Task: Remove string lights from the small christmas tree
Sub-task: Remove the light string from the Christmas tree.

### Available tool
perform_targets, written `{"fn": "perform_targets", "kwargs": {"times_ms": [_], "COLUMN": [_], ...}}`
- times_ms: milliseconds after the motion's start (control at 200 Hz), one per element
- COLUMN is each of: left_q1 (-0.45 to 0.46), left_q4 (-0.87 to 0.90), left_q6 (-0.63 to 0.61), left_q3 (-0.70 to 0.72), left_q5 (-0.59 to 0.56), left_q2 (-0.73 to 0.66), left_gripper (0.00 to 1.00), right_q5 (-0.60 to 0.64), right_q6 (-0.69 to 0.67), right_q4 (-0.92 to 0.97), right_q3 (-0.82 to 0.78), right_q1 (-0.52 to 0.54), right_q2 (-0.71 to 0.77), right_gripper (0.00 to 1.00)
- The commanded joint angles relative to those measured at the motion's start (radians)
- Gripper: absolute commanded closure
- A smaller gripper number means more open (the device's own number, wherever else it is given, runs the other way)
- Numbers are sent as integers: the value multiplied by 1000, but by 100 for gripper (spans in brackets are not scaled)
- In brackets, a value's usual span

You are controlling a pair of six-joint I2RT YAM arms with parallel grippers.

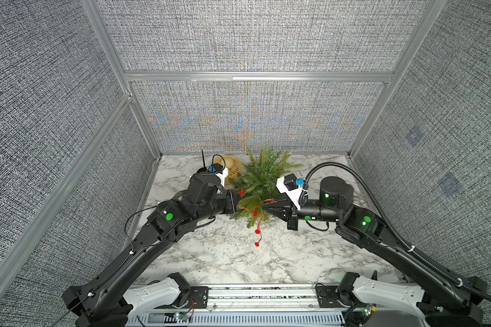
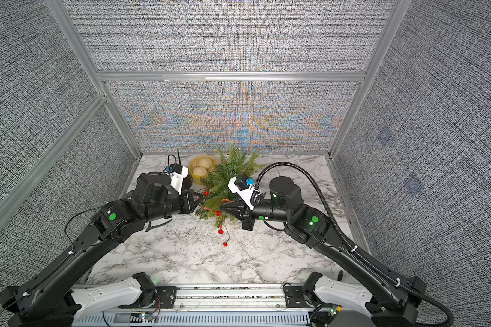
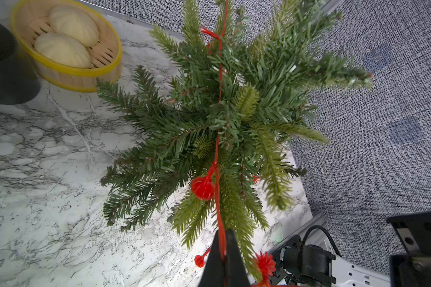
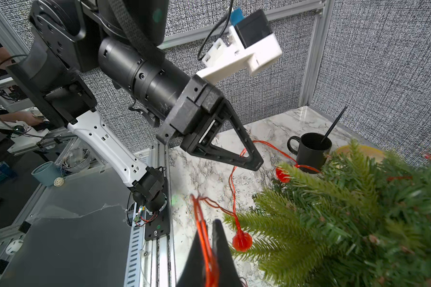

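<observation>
While a loose tail of the thin red-wire string lights with round red bulbs [image 1: 257, 231] trails over the white marble tabletop [image 1: 224, 254], the black left gripper [image 3: 223, 236] and black right gripper [image 4: 209, 232] each pinch the wire tight at the near side of the small green artificial christmas tree [image 1: 262, 178], which stands toward the back wall. Unwinding appears under way: wire threads the upper branches, so the next pull could snag and tip the tree toward the black mug [image 4: 311, 149] and yellow-rimmed bamboo steamer [image 1: 229, 167] behind.

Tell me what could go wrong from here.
1. Both the left pincer and right pincer are shut on the string lights, which run through the small christmas tree; pulling could tip it.
2. A tipping tree could hit the steamer basket nearby.
3. Bulbs may snag on branches.
</observation>
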State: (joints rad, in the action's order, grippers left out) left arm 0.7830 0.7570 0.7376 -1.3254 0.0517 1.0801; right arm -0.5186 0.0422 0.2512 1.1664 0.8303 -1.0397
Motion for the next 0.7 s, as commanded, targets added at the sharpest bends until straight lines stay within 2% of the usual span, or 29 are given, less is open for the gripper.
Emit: {"fn": "perform_targets", "kwargs": {"times_ms": [0, 440, 695], "left_q1": [-2, -2, -1], "left_q4": [-20, -25, -27], "left_q6": [-4, -7, -7], "left_q3": [-1, 5, 34], "left_q5": [7, -23, -51], "left_q2": [1, -12, -34], "left_gripper": [100, 100, 100], "right_q5": [14, -30, -49], "right_q6": [-15, -21, -11], "right_q4": [5, -2, -8], "right_q3": [13, 66, 59], "right_q1": [0, 10, 62], "right_q2": [5, -46, -81], "right_gripper": [100, 100, 100]}}
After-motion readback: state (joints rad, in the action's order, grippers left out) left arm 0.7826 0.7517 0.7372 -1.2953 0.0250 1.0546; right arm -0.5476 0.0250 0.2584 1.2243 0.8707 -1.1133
